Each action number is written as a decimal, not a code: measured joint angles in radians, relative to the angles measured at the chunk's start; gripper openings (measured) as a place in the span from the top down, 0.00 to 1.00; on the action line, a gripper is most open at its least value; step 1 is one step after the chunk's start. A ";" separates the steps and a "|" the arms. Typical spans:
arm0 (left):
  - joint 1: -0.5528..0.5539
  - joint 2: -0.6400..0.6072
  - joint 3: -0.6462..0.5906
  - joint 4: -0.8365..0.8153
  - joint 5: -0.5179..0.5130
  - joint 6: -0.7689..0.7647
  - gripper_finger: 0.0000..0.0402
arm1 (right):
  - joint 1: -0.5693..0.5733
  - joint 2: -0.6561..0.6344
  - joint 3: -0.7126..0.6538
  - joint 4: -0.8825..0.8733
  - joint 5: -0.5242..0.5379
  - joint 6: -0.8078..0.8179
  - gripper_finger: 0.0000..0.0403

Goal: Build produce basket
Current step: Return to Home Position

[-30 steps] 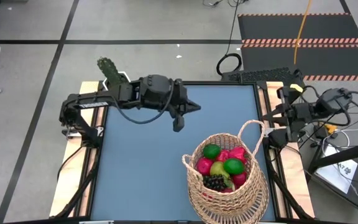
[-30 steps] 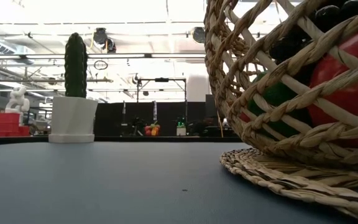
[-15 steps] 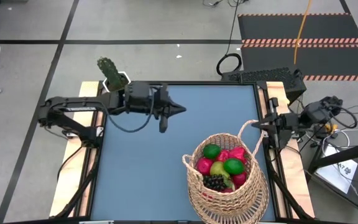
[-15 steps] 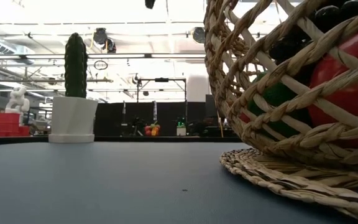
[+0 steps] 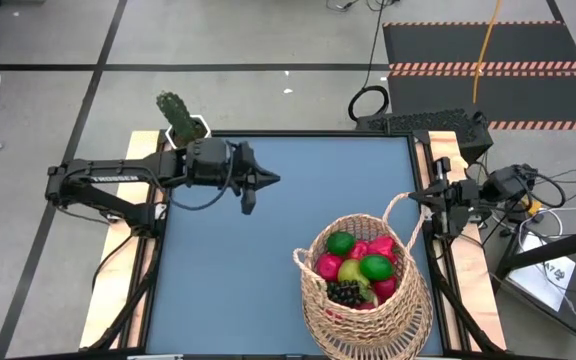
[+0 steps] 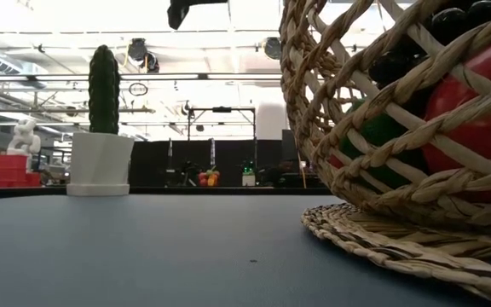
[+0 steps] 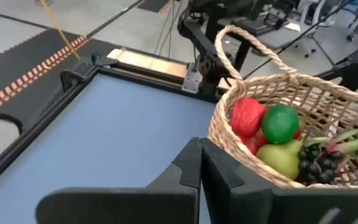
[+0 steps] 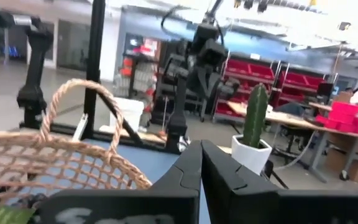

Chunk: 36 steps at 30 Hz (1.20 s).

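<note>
Basket stood on the near right part of the tabletop, upright, handle arched over its far side. Produce was all inside it: two limes on top, a pear between them, red and pink fruit around, grapes at the near rim. The low view showed red, green and dark pieces through the weave. No fruit showed on the tabletop outside the basket, so filling looked done; judged only parking the arms was left. Right gripper hung just beyond the basket at the right tabletop edge, fingers clenched together, holding nothing, pointed across the tabletop over the handle. Left gripper hung above the far left part of the tabletop, well apart from the basket, fingers also pressed together and empty, aimed toward the basket. Farthest off, a cactus pot sat at the far left corner, untouched, not part of the load.
</note>
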 joint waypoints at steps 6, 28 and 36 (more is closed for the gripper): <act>0.001 0.001 0.000 -0.009 -0.051 0.071 0.98 | 0.000 -0.031 -0.016 -0.030 0.037 0.004 1.00; 0.007 0.002 0.000 0.046 -0.071 0.102 0.99 | 0.000 -0.030 -0.418 0.787 -0.015 -0.148 1.00; -0.027 0.002 0.000 0.080 -0.071 0.044 0.96 | 0.000 -0.029 -0.576 1.114 0.053 -0.263 1.00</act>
